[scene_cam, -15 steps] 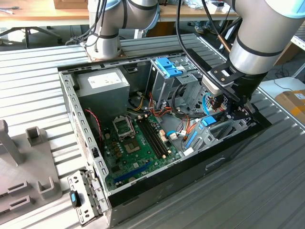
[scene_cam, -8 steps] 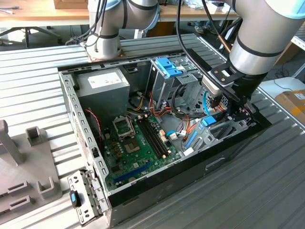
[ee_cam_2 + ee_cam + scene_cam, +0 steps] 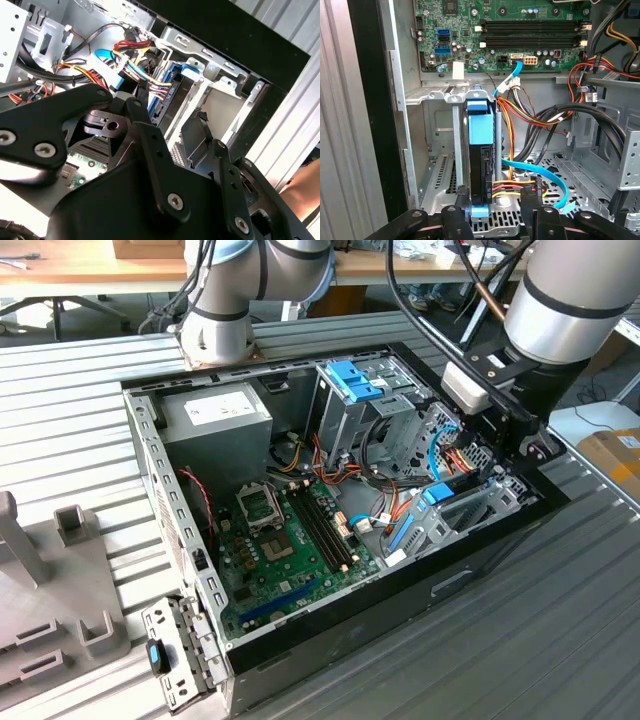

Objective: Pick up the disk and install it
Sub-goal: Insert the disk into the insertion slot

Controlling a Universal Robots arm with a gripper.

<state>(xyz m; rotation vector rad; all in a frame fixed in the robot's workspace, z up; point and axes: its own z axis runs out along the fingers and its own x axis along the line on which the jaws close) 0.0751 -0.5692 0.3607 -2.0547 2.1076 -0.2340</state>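
Note:
The disk (image 3: 481,165), dark with blue rails and a blue end tab, stands on edge in the lower drive bay of the open computer case (image 3: 150,455). In the exterior view the disk (image 3: 441,494) sits at the case's right corner, just below my gripper (image 3: 478,462). In the first wrist view my gripper (image 3: 495,202) is open. One finger (image 3: 462,202) is close beside the disk's near end; the other finger (image 3: 528,200) stands apart, with cables in the gap. In the second wrist view the disk's blue rail (image 3: 172,92) shows past the black gripper linkage.
A tall grey cage with a blue latch (image 3: 352,380) rises behind the bay. Bundled cables (image 3: 535,117) cross beside the disk. The motherboard (image 3: 290,540) and power supply (image 3: 215,415) lie further in. A person's arm (image 3: 306,186) is outside the case wall.

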